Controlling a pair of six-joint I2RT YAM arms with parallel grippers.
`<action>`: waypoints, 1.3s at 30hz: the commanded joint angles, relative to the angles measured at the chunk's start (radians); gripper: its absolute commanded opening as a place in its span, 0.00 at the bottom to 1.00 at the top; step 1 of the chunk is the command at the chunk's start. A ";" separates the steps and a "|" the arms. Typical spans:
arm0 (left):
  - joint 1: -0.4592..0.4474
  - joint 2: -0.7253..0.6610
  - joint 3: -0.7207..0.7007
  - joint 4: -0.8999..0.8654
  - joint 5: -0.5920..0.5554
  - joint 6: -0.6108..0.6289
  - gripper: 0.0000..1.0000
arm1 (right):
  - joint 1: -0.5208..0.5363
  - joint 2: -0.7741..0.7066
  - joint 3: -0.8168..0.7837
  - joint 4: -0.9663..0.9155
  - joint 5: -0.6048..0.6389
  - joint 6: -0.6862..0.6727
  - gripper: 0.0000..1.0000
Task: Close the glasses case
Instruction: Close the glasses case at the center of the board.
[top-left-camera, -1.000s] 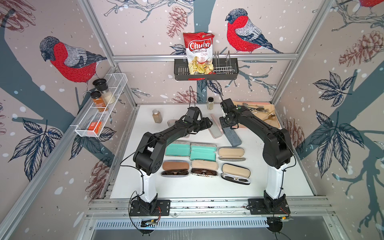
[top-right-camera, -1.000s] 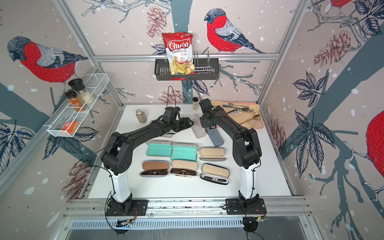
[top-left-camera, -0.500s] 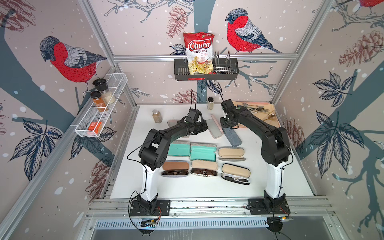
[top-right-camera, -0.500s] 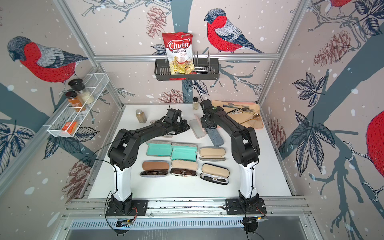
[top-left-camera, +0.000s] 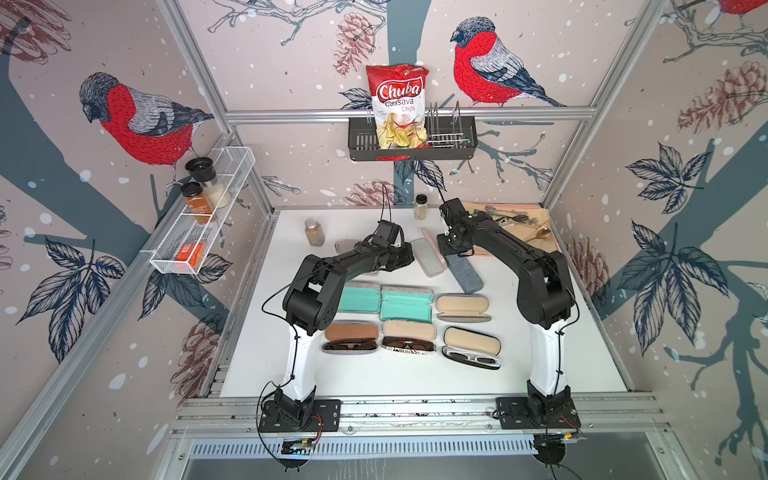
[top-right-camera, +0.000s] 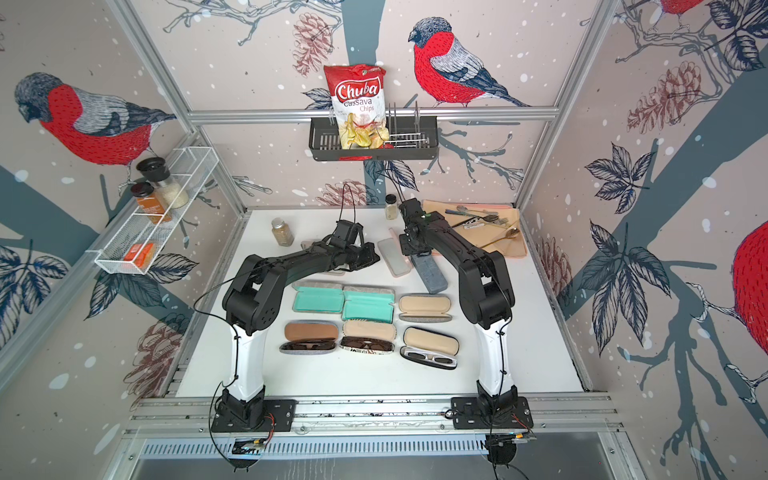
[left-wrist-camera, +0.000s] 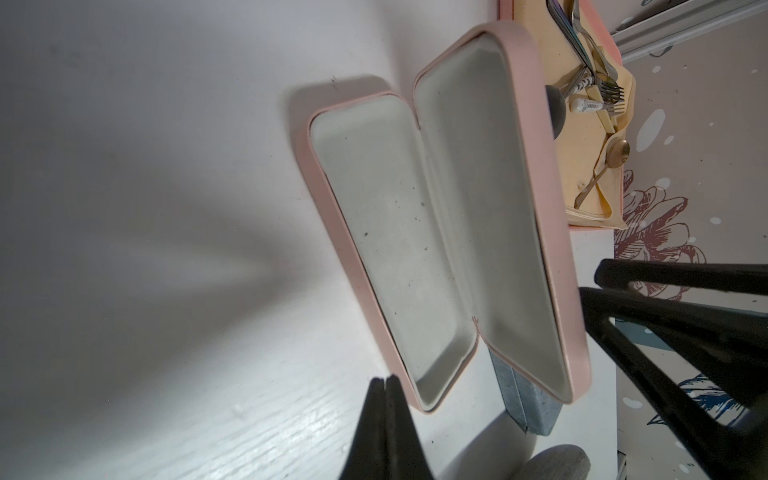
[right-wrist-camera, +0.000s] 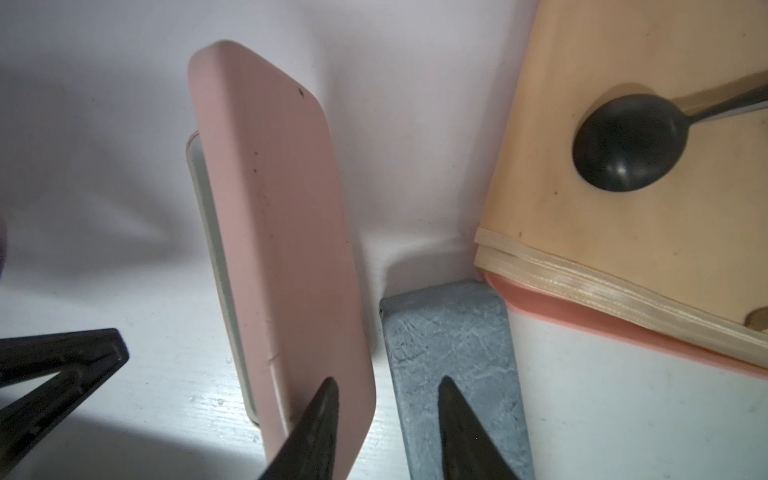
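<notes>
Pink glasses case (left-wrist-camera: 436, 249) is open and empty w/ pale lining. It sits just beside the blue-grey case (right-wrist-camera: 453, 332), on the L-arm side of it; whether they touch is hard to tell. Lid is up at a tilt. R wrist view shows mostly the lid's outer face, w/ the base only a thin sliver behind it.

L gripper (left-wrist-camera: 386, 380): fingers pressed together, nothing held. Tips are close to the pink case's end corner, on the far side from the blue-grey case; contact unclear. In both top views the fingers are hidden by its own wrist.

R gripper (right-wrist-camera: 388, 380): jaws part open, nothing clearly held. One finger overlaps the lid's outside and the other is over the blue-grey case; can't tell if it touches the lid.

Blue-grey case is cut off at frame edge in R wrist view. Beige mat (right-wrist-camera: 623, 228) w/ dark spoon (right-wrist-camera: 627, 141) lies on its other side.
</notes>
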 joint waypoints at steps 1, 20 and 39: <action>0.000 0.011 0.011 0.004 0.003 0.009 0.00 | 0.000 0.009 0.008 -0.010 -0.014 0.008 0.41; -0.007 0.097 0.111 -0.069 -0.030 0.034 0.00 | 0.013 0.055 0.043 -0.012 -0.032 0.001 0.41; -0.017 0.125 0.137 -0.091 -0.040 0.045 0.00 | 0.018 0.071 0.059 -0.016 -0.027 0.002 0.41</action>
